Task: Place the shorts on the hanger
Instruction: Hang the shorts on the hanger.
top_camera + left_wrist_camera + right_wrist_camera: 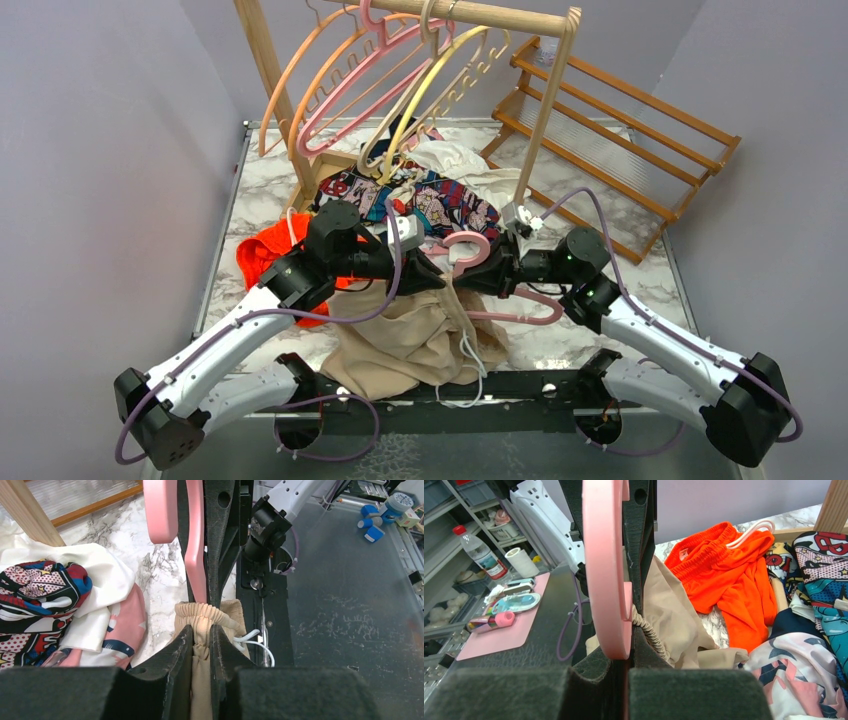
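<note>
Your left gripper (201, 630) has its jaws narrow, pinching the gathered waistband of the shorts (227, 616). Your right gripper (623, 650) is clamped on the pink hanger (601, 555). The two meet nose to nose over the middle of the table (600, 345), with the hanger's arm seemingly against the waistband. The rest of the shorts slumps toward the near edge between the arm bases, with the drawstring (257, 642) trailing. You look to be at the threading step, so the next move likely calls for easing the waistband over the hanger's arm without letting the fabric slip from the pinch.
</note>
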You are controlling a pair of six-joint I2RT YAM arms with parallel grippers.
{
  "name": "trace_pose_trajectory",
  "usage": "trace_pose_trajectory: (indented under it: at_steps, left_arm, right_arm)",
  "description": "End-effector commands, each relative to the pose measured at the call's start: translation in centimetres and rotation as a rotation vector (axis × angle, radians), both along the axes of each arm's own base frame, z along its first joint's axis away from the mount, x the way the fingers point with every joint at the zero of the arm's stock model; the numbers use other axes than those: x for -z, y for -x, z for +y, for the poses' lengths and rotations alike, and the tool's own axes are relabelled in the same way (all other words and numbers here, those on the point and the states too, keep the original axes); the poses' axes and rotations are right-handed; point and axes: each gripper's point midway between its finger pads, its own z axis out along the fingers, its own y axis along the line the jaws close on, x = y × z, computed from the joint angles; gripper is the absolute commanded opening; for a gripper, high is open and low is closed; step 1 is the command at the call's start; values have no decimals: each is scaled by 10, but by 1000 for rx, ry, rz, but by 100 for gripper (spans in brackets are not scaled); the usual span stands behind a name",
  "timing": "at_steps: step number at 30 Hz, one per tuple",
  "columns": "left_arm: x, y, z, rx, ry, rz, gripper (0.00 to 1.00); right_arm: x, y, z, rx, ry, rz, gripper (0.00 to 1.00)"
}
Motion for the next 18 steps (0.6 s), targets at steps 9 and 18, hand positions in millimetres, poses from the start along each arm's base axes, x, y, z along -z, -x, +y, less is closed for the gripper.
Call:
trace_pose_trajectory:
  at_steps: [9, 18]
  left_arm:
    - [-29, 2, -2, 4, 88, -87, 2]
    - [-46, -6, 5, -80, 146, -142, 0]
  right_arm:
    - [-15, 1, 0, 0, -39, -42, 1]
    - [-12, 2, -3, 11, -36, -39, 1]
